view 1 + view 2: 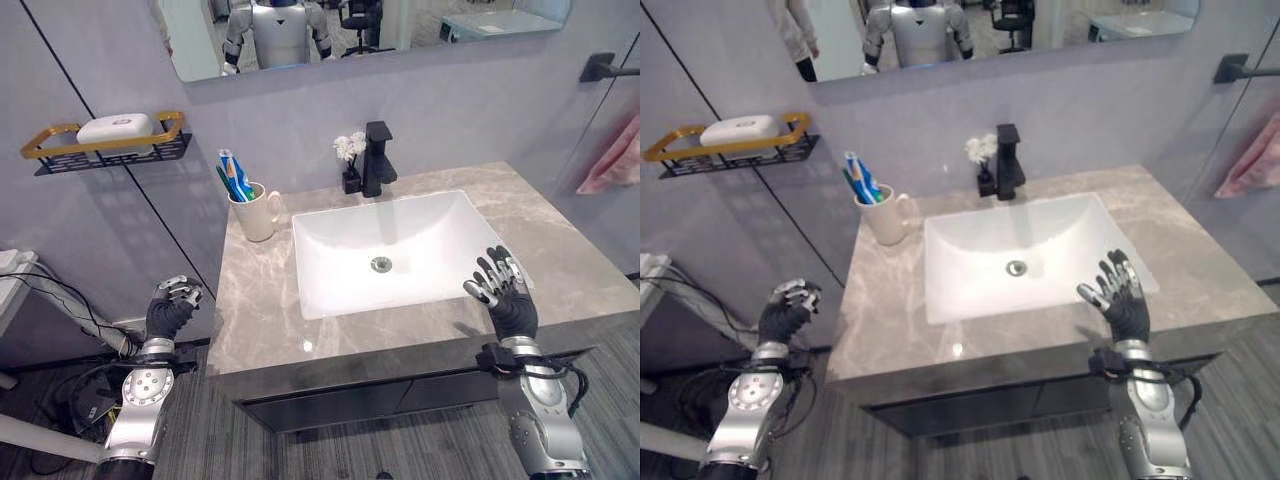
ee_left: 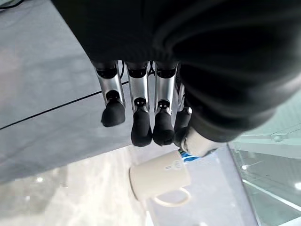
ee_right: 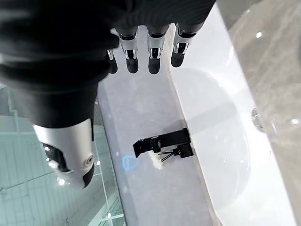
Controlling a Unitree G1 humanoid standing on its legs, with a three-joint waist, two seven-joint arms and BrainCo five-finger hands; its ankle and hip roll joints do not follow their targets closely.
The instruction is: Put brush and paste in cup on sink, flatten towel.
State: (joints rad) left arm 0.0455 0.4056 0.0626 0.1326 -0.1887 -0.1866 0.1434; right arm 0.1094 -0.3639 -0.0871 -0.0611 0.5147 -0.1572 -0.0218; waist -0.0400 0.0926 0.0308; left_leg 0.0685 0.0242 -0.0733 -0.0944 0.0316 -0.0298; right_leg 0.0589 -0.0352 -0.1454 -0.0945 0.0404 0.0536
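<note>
- My landmark is the white rectangular basin (image 1: 385,250), sunk into the grey marbled stone surface (image 1: 262,300).
- Just beside the basin's back left corner stands a cream ceramic mug with a handle (image 1: 254,212).
- A blue and green toothbrush and paste tube (image 1: 234,176) already stand upright inside that mug, leaning a little away from the basin.
- I judge the cup part done, so the coming move turns on the towel.
- A pink cloth towel (image 1: 614,160) hangs well to the right of the basin, past the surface's right end, under a black wall bracket (image 1: 606,66). Its long axis runs downward, and its right part is cut off from me.
- My right robot hand (image 1: 503,288) hovers at the basin's front right corner, fingers spread and relaxed, gripping nothing. It is the nearer hand to the towel, which lies up and to its right.
- My left robot hand (image 1: 172,308) hangs off the surface's left front edge, far side of the basin from the towel. Its fingers curl loosely and hold nothing.
</note>
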